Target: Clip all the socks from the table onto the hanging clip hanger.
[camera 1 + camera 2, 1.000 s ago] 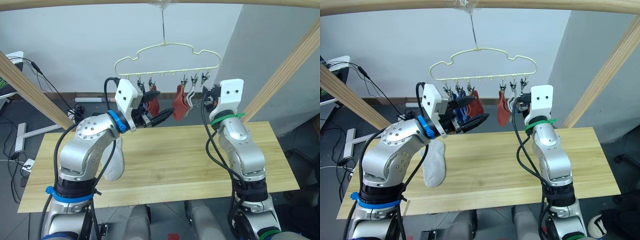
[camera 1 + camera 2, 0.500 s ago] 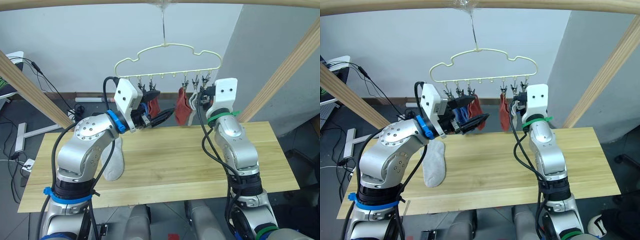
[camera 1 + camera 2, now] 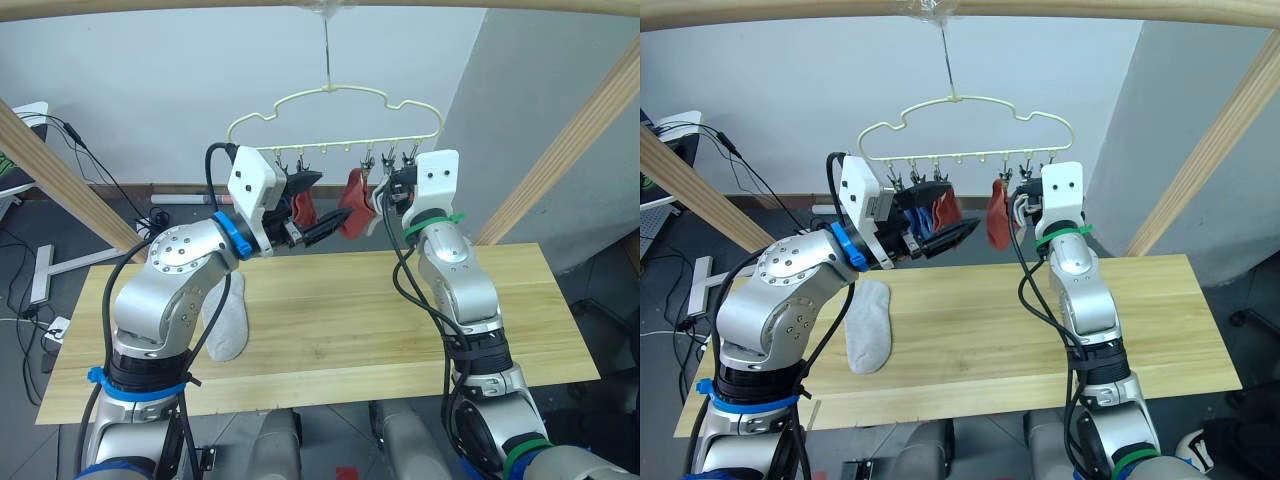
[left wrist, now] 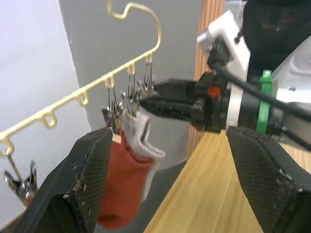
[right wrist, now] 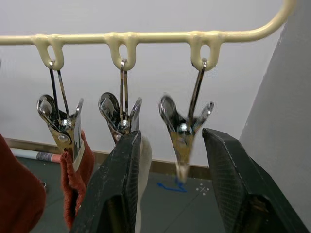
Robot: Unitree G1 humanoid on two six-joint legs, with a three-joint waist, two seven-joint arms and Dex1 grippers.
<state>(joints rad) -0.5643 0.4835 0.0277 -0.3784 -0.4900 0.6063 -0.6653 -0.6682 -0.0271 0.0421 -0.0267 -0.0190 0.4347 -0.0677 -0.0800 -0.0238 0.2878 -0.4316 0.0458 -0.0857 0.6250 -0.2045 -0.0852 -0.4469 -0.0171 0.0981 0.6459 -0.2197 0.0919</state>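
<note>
Up at the hanger, one grey sock left on the table

Both open: right end effector (image 5: 167, 182) raised to the last shiny metal clip (image 5: 182, 128), likely to pinch it wide; left end effector (image 4: 170, 179) waiting nearby, holding nothing. Hanging from the thin wavy yellow hanger (image 3: 335, 100): soft red sock (image 4: 124, 191) and grey one (image 4: 143, 143) (blue ones too). Floppy grey sock (image 3: 868, 338) lying flat on the pale wood table (image 3: 380, 330).

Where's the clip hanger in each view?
Left eye: clip hanger upper centre, under the wooden pole.
Right eye: hanger upper centre.
Left wrist: hanger bar slanting beyond the left fingers.
Right wrist: hanger bar beyond the right fingers.
Shared landmark: the clipped rust red sock.
</note>
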